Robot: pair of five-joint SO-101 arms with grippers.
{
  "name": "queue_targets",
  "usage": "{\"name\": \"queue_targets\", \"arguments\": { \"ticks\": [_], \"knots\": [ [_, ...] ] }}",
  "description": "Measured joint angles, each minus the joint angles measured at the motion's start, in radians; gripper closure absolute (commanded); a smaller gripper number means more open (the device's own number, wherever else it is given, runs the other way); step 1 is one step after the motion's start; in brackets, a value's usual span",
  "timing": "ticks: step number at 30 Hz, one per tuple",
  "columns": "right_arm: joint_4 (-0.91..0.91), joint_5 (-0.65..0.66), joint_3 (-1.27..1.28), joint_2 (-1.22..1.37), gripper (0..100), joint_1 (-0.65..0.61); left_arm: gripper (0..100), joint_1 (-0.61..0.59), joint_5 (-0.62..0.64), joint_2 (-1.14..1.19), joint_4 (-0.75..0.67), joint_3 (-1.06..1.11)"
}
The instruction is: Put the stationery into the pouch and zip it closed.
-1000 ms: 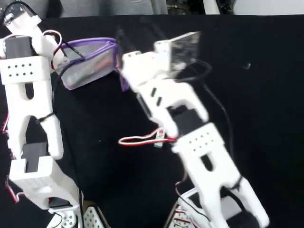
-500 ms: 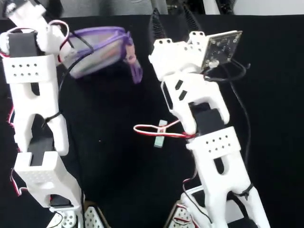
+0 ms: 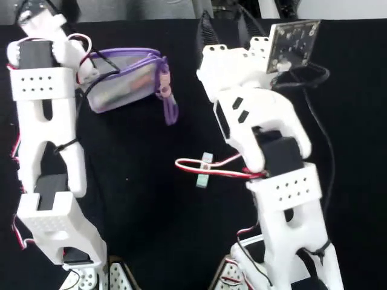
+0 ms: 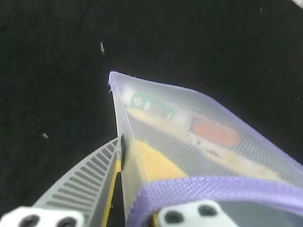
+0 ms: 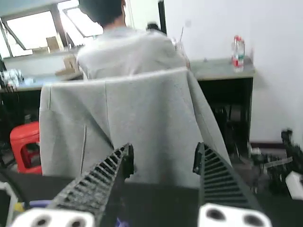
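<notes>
Here's the pouch (image 3: 124, 81) – clear mesh with purple trim, pinched by one end in the left hand (image 3: 84, 63), which is clamped on its corner so the rest juts out from the fingers toward the other arm. It looks to be lifted off the desk (image 3: 121, 181). From the left wrist, the hand (image 4: 124, 151) grips just under the purple band and the stationery (image 4: 215, 132) shows through the mesh as orange, green and yellow shapes, so the load seems to be in. That grip reads as an anchor, holding the pouch taut for a zip pull. The purple strap (image 3: 170, 106) dangles at the end farthest from that hand; whether the zip is fully shut I cannot tell. The right hand (image 3: 225, 30) stands wide and empty, well apart from the pouch – its own view has the hand (image 5: 163, 165) aimed out at the room. A small green piece (image 3: 202, 172) lies on the desk beneath the right arm; what it is I cannot tell.
</notes>
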Motion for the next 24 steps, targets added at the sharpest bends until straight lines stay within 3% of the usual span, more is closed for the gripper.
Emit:
{"name": "queue_targets", "arguments": {
  "ticks": [11,24],
  "knots": [
    [0.531,-0.161,-0.153,0.0,78.3,0.0,97,-0.04,-0.002,-0.023,-0.133,0.13],
    [0.614,-0.163,0.057,0.196,78.6,0.0,97,-0.04,-0.002,-0.025,-0.144,0.141]
  ]
}}
